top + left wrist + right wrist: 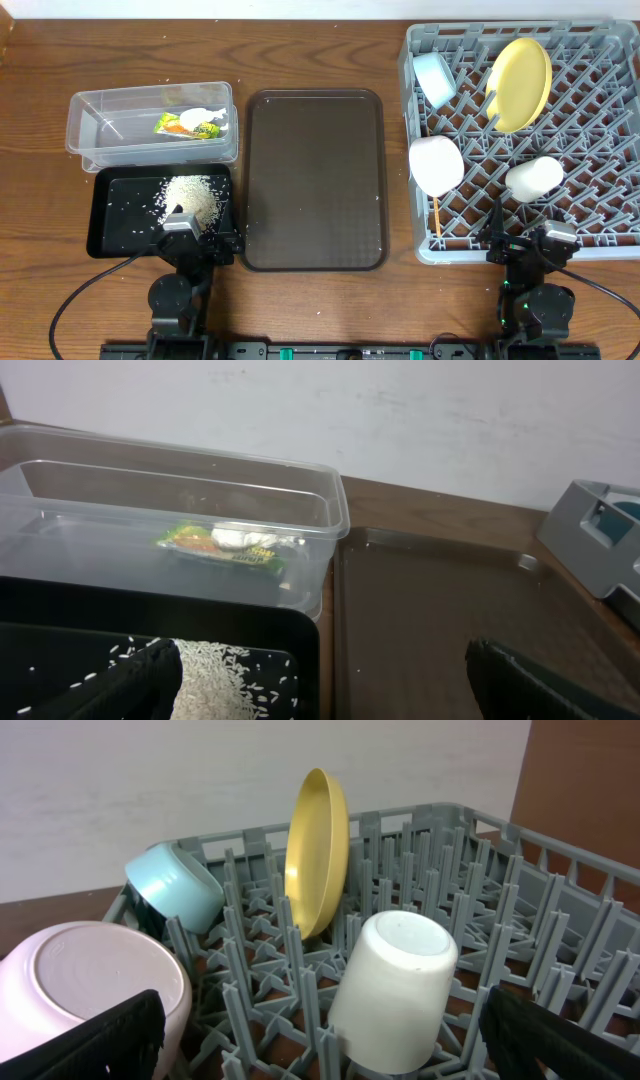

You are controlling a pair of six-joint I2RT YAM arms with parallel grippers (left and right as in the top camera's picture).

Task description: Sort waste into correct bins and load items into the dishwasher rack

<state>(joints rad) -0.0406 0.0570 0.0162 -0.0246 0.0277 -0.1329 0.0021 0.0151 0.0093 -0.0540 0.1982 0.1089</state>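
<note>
The snack wrapper (pixel 190 125) lies in the clear tub (pixel 100 150), also in the left wrist view (pixel 232 544). White rice (pixel 192 196) is heaped in the black tray (pixel 120 235). The grey rack (pixel 600 245) holds the yellow plate (pixel 520 82) on edge, the blue bowl (pixel 435 76), the white bowl (pixel 436 164), the cup (pixel 533 177) and a chopstick (pixel 437 215). My left gripper (pixel 185 228) is open and empty at the black tray's near edge. My right gripper (pixel 540 240) is open and empty at the rack's near edge, the cup (pixel 393 988) between its fingers' line of sight.
A large brown serving tray (pixel 314 178) lies between the bins and the rack, with a few stray rice grains on it. The wooden table's back edge meets a white wall.
</note>
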